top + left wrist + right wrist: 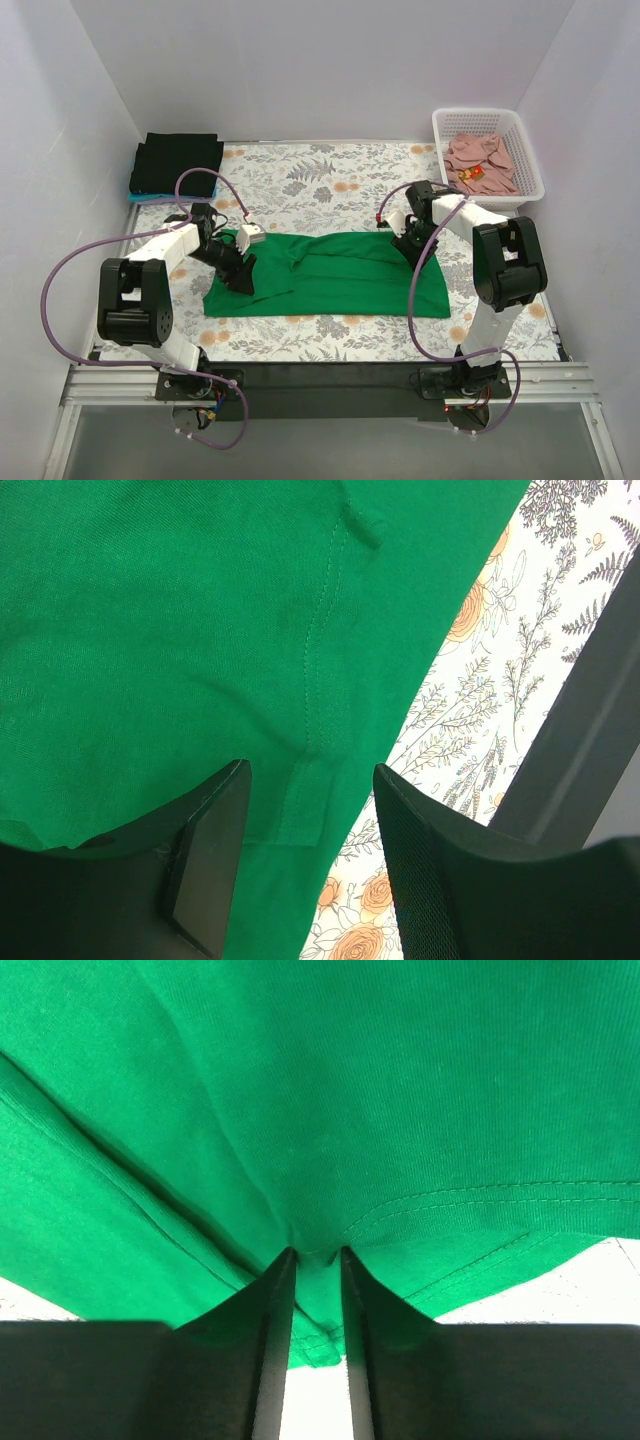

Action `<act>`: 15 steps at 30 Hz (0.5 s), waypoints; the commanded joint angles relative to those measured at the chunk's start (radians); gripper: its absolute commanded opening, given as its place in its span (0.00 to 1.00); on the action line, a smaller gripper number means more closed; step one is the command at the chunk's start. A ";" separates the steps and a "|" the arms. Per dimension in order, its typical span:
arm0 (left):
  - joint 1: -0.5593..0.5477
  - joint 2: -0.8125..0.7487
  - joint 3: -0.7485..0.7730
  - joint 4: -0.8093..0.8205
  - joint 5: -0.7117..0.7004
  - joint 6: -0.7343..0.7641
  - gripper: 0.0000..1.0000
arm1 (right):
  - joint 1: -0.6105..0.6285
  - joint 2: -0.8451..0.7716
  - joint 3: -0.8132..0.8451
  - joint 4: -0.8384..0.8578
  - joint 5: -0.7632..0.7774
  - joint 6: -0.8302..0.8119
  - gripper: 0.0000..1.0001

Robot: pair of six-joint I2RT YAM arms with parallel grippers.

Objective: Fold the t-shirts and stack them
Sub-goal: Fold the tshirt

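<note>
A bright green t-shirt (330, 275) lies partly folded in a wide strip across the middle of the floral table. My left gripper (243, 280) is open just above its left end; in the left wrist view its jaws straddle the shirt's hemmed edge (300, 810). My right gripper (408, 243) is slightly open over the green fabric (318, 1270) at the shirt's far right edge. A folded black shirt (177, 162) lies on a light blue one (140, 197) at the back left. A dusty pink shirt (480, 163) with a red-yellow mark lies in the basket.
The white lattice basket (530, 150) stands at the back right corner. White walls enclose the table on three sides. The floral tablecloth (320, 185) is bare behind the green shirt, and a black strip (330, 375) runs along the near edge by the arm bases.
</note>
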 commanded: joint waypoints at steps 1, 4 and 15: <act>-0.006 -0.033 0.002 0.010 0.006 0.003 0.51 | 0.004 -0.028 0.040 -0.034 -0.021 -0.006 0.32; -0.006 -0.030 0.009 0.009 0.011 0.003 0.51 | 0.004 -0.025 0.071 -0.054 -0.036 -0.003 0.32; -0.006 -0.030 0.011 0.004 0.008 0.007 0.52 | 0.004 0.010 0.073 -0.060 -0.052 -0.006 0.29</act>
